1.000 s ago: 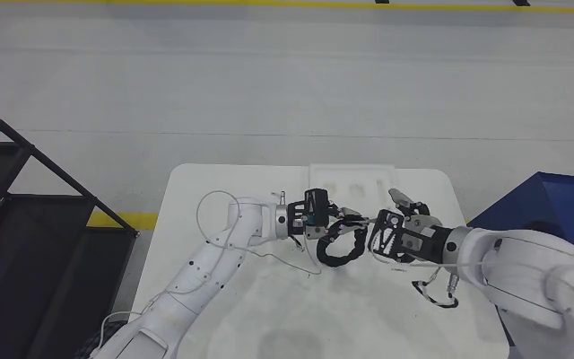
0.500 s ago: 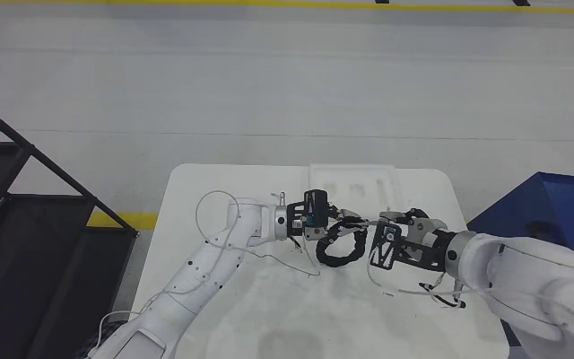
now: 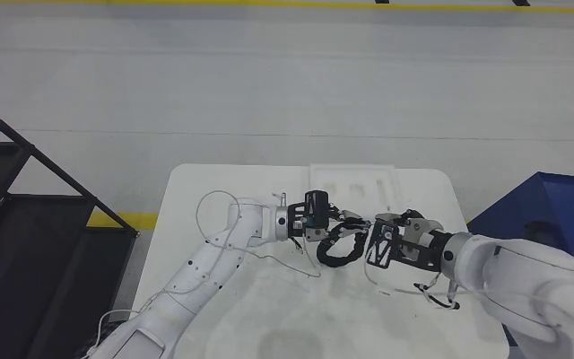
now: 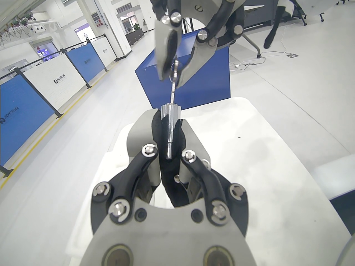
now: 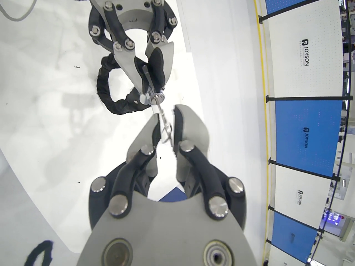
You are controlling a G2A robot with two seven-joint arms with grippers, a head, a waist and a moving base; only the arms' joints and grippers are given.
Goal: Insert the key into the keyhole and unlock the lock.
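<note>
Above the middle of the counter (image 3: 206, 206), the left gripper (image 4: 166, 124) is kept clamped on the lock (image 4: 171, 112) and the right gripper (image 5: 166, 128) parted around the key (image 4: 173, 89), judged already inserted, so a firm grasp and turn are called for.

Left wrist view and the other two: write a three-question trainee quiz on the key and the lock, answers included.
1. True or false: the lock has a white cable loop.
2. The tip of the key is: A) in the keyhole; B) clear of the lock; C) pointing away from the lock.
3. Which gripper is clamped on the lock's body?
Key: 1 false, the loop is black. 2 A. 3 the left gripper; the right gripper is at the key's head.
</note>
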